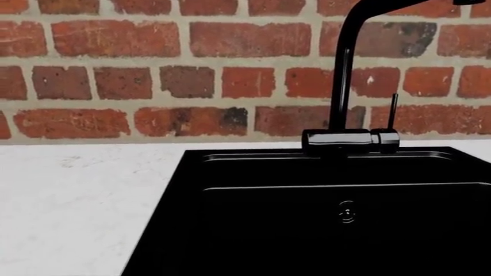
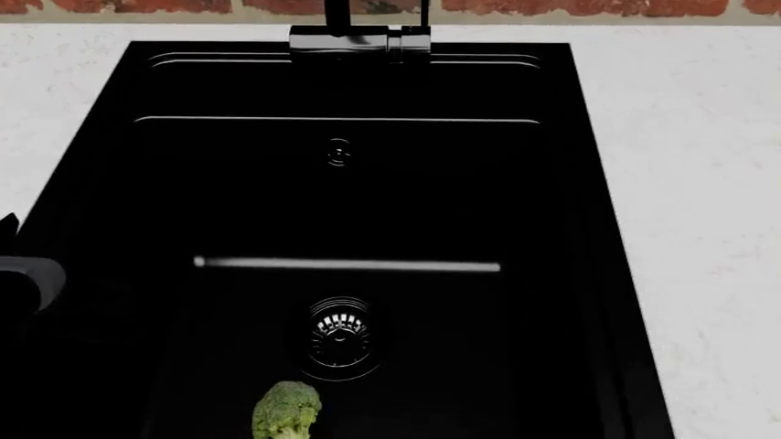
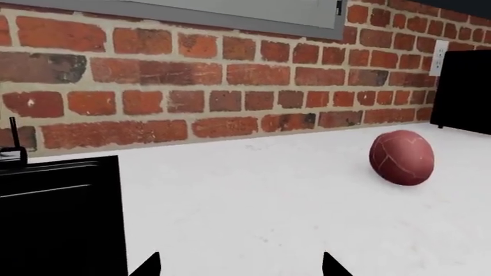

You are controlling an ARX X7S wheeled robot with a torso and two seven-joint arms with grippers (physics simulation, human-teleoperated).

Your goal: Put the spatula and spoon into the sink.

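White speckled counter (image 3: 268,195) spreads under and ahead of the right gripper (image 3: 241,267); brick wall (image 3: 192,75) stands beyond it. Black sink (image 2: 586,183) fills the head view, its near corner just beside the right gripper in the right wrist view; black faucet (image 1: 345,75) rises at the sink's back rim, ahead and to the right of the left wrist camera, lever base (image 2: 360,41) on the rim. Dark red rounded object (image 3: 401,157) rests on the counter ahead of the right gripper, well apart from it; black block (image 3: 464,92) behind that by the wall. Round drain strainer (image 2: 340,327) on the basin floor; broccoli floret (image 2: 287,412) just beside it; small overflow (image 2: 338,152) on the back wall. Right gripper: two dark fingertips spread wide, nothing between them. Left gripper: cannot tell its state; no fingers visible in its wrist view. Spoon: not visible in any view; spatula likewise.
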